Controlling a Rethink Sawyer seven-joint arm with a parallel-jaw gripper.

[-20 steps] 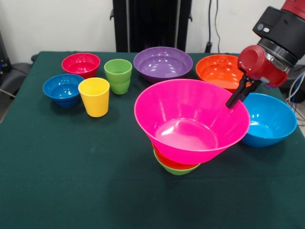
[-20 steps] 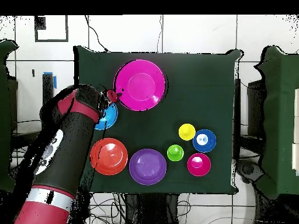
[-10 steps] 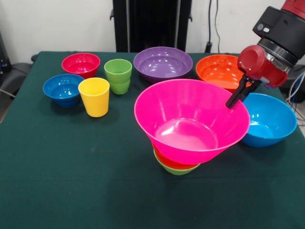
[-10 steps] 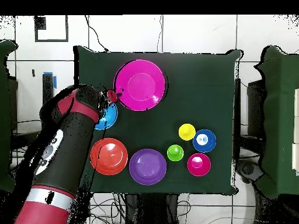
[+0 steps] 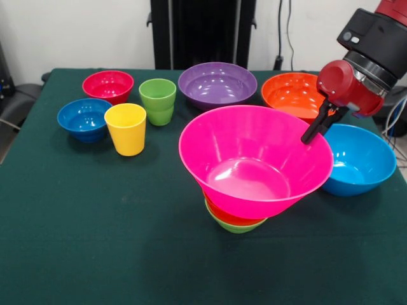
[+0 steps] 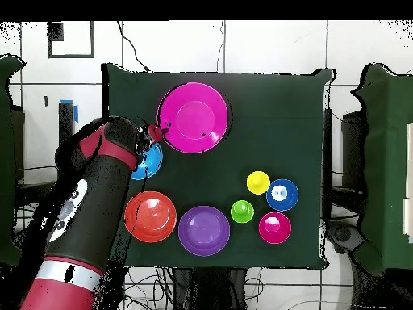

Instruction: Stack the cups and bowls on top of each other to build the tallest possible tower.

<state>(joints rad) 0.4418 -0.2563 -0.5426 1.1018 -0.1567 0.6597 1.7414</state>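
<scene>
Tower: the large pink bowl [image 5: 255, 160] sits on top of my pile, tilted, over a small orange-red bowl [image 5: 224, 215] nested in a small light-green bowl [image 5: 236, 226]; only slivers of those two show under it in the front view.
Tower's place: on the green table [image 5: 95, 222], toward its front in the front view, just beside the light blue bowl [image 5: 359, 159].
Pincer: my gripper [image 5: 315, 132] holds the pink bowl's rim on the side toward the light blue bowl; its dark tips are pinched together on that rim.
Pincer from above: my gripper [image 6: 158, 129] meets the pink bowl [image 6: 193, 118] at its edge, and my arm [image 6: 85, 211] covers part of the light blue bowl [image 6: 146, 164].
Large bowls apart: the purple bowl [image 5: 217, 84] and the large orange bowl [image 5: 294, 94] stand side by side behind the tower, both upright and empty.
Cups: the yellow cup [image 5: 126, 128] and the light-green cup [image 5: 158, 100] stand upright, near each other, well apart from the tower.
Small bowls apart: the magenta-red bowl [image 5: 108, 85] sits behind the cups, the dark blue bowl [image 5: 84, 118] just beside the yellow cup.
From above: the cups and these two small bowls form one cluster.
</scene>
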